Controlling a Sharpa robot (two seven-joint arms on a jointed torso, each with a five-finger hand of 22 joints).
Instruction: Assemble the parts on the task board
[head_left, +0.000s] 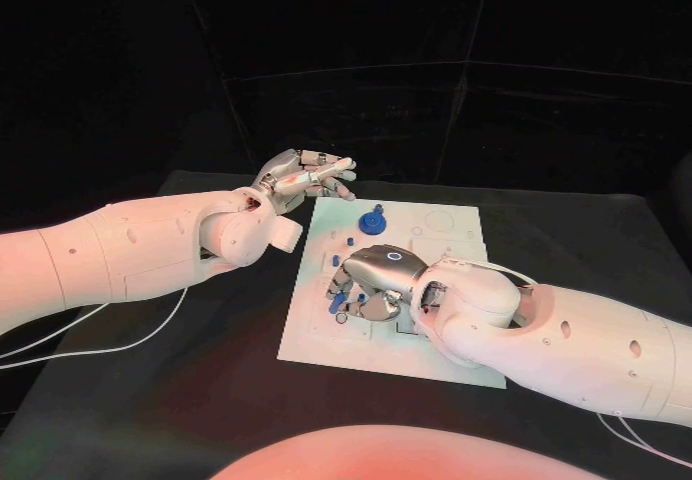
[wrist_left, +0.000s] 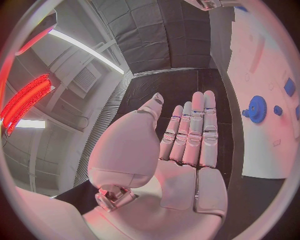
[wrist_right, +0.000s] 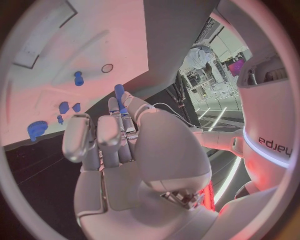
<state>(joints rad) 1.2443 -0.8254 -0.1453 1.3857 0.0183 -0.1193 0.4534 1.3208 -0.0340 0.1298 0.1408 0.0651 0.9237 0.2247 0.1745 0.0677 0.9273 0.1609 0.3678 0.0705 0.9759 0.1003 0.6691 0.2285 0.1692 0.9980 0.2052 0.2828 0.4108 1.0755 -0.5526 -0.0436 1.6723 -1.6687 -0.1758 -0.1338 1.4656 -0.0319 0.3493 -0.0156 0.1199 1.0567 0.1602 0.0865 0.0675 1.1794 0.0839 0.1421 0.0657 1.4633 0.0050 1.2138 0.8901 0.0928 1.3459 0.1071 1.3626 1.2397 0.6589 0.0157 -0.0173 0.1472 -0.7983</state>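
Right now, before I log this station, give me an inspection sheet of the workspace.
Surface: black table, white board in the middle.
Job's things: blue gear stands near the board's far edge; small blue parts lie mid-board.
Clutter: nothing seen.
Hands: left hand raised off the board's far left corner, holding nothing; right hand over the board, blue peg at its fingertips, grip unclear.
Cables: white cable under left arm.
Surroundings: black backdrop.

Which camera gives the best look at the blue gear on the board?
The left wrist view: the blue gear is large and unobstructed, teeth visible, on the white task board. The head view shows it small; the right wrist view shows it small near the rim.
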